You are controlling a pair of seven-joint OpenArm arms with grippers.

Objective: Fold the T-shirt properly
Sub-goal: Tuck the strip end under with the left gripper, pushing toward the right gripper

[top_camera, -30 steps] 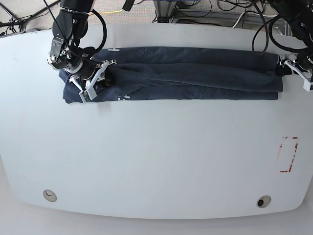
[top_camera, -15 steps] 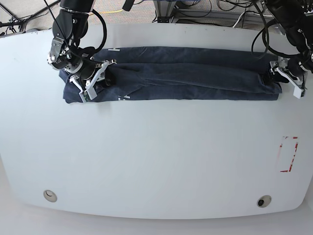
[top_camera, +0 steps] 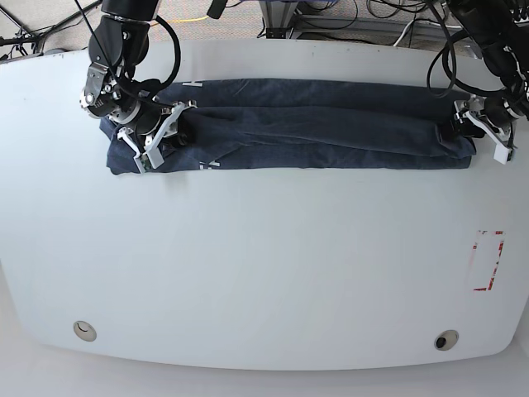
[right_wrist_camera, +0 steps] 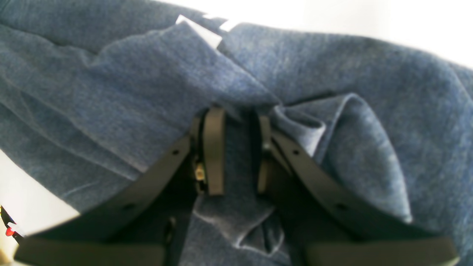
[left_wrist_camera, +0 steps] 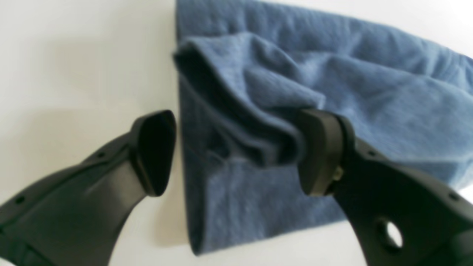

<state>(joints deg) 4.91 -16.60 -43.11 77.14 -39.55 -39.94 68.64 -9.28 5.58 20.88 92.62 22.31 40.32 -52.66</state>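
One end of the folded shirt (top_camera: pixel 314 124) gripped for the next fold.
Right gripper (right_wrist_camera: pixel 236 155) clenched on cloth; left gripper (left_wrist_camera: pixel 236 155) wide, straddling the hem, must close before lifting.

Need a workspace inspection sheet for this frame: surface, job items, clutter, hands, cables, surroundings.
Surface: white table, two round fittings near the front edge, red-outlined mark toward one side.
Job's things: T-shirt, folded into a long band across the far side.
Clutter: nothing seen.
Hands: right hand shut on bunched shirt fabric; left hand open, one finger outside the shirt's end edge, the other on the cloth.
Cables: black cables looping off both arms, more behind the table.
Surroundings: floor and metal frame beyond the far edge.
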